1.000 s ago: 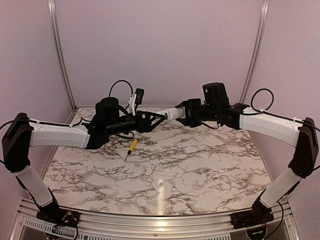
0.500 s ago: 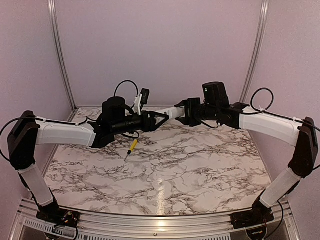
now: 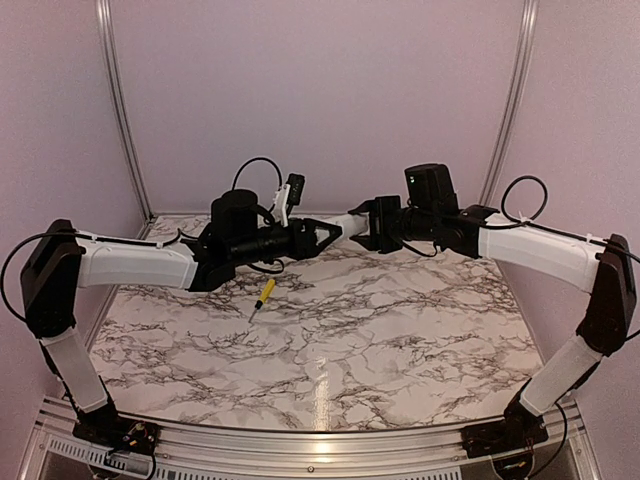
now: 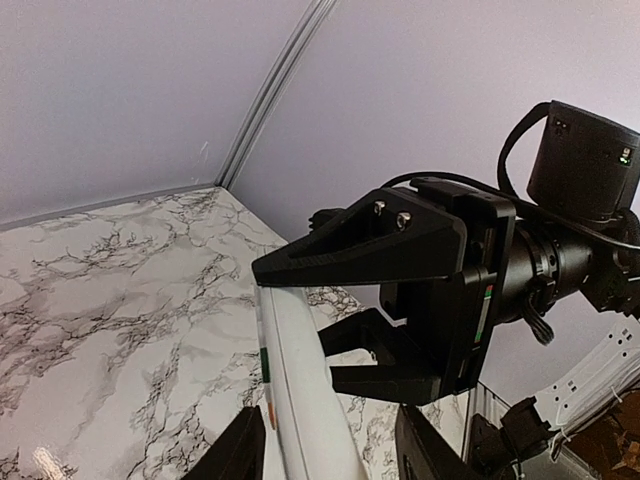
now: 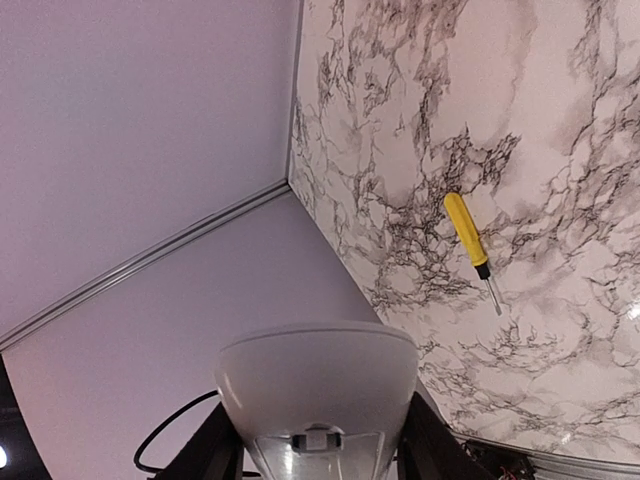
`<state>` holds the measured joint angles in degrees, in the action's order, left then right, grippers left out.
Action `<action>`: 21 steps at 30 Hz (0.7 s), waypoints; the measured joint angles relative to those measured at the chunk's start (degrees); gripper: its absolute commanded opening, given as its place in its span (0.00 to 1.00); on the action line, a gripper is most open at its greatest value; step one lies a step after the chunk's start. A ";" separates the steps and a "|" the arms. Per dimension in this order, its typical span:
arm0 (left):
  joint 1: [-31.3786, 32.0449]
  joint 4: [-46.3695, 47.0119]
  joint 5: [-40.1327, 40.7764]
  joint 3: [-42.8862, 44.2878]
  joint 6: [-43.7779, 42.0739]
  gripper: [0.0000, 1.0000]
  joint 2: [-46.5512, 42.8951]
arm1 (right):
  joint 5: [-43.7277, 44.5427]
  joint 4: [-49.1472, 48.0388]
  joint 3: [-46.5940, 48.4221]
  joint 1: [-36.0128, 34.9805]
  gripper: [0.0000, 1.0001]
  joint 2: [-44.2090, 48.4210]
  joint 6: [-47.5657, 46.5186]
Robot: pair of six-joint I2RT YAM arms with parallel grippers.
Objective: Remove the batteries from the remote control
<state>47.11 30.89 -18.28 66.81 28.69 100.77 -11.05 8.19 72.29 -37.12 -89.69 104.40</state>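
The remote control (image 3: 346, 224) is a slim white bar held in the air above the back of the table. My right gripper (image 3: 372, 226) is shut on its right end; in the right wrist view the rounded end (image 5: 315, 385) sits between my fingers (image 5: 213, 452). My left gripper (image 3: 334, 231) is open, with its fingers on either side of the remote's free end. In the left wrist view the remote (image 4: 300, 390) runs between my fingers (image 4: 243, 450), with a gap on the right side. The right gripper (image 4: 400, 260) shows just beyond. The batteries are hidden from every view.
A yellow-handled screwdriver (image 3: 263, 295) lies on the marble table (image 3: 400, 320) left of centre, below the left arm; it also shows in the right wrist view (image 5: 465, 235). Walls and metal posts close the back and sides.
My left arm has moved right toward the remote, and its fingers now flank the free end. The right arm and the remote have stayed still.
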 measured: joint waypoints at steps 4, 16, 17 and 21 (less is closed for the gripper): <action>0.02 -1.09 0.33 0.00 0.00 0.43 0.72 | 0.00 0.00 0.00 0.00 0.14 0.00 -0.02; 0.04 -2.12 0.44 1.25 -0.63 0.43 1.25 | -0.02 0.00 0.00 0.00 0.14 0.00 -0.04; 0.04 -2.27 0.55 1.62 -0.66 0.45 1.25 | -0.02 0.00 0.00 0.00 0.14 0.00 -0.04; 0.04 -2.62 0.83 2.03 -0.81 0.46 1.25 | -0.02 0.02 0.00 0.00 0.14 0.00 -0.04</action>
<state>47.16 28.27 -17.45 68.84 27.88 102.02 -11.07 8.21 72.29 -37.12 -89.69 104.36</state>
